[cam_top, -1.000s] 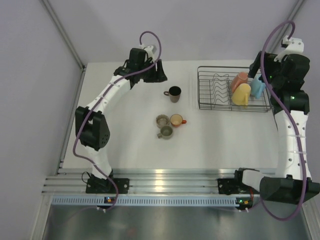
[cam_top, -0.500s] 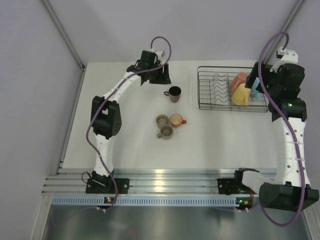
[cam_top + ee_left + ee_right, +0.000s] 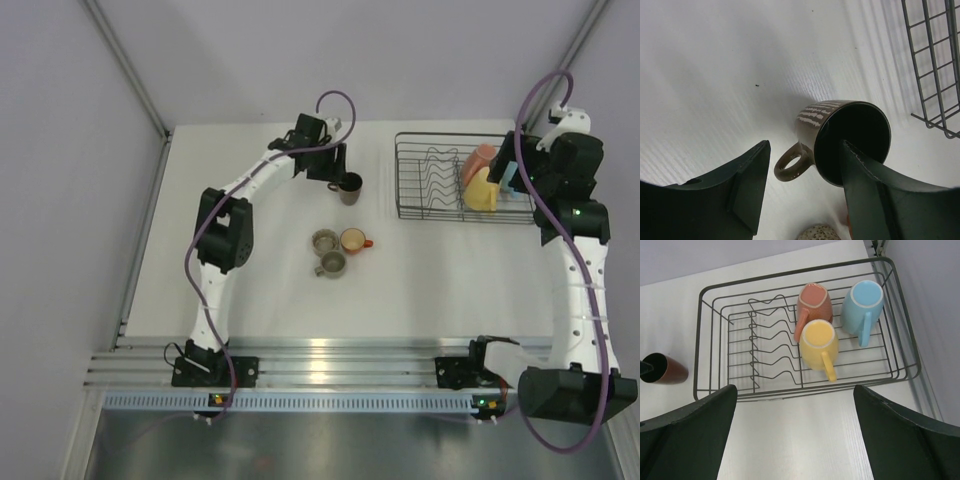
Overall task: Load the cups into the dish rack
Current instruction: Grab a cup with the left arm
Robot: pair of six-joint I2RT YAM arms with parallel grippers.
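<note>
Three cups are loaded in the dish rack [image 3: 430,180]: the pink-salmon cup [image 3: 815,302], the yellow cup [image 3: 818,342] and the light blue cup [image 3: 862,305]. Four are left on the table [image 3: 450,270]: the dark brown mug [image 3: 850,135], the orange cup [image 3: 352,240] and two grey-olive cups [image 3: 324,241] [image 3: 331,263]. The left gripper [image 3: 805,160] stands partly spread astride the dark brown mug's handle side, with no grip evident, while the right gripper [image 3: 795,390] hangs over the rack's right end with jaws wide and empty.

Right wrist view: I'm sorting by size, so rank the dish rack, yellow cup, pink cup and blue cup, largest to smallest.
1. The dish rack, by far the largest.
2. The yellow cup, blue cup and pink cup look about alike; too close to rank.
</note>
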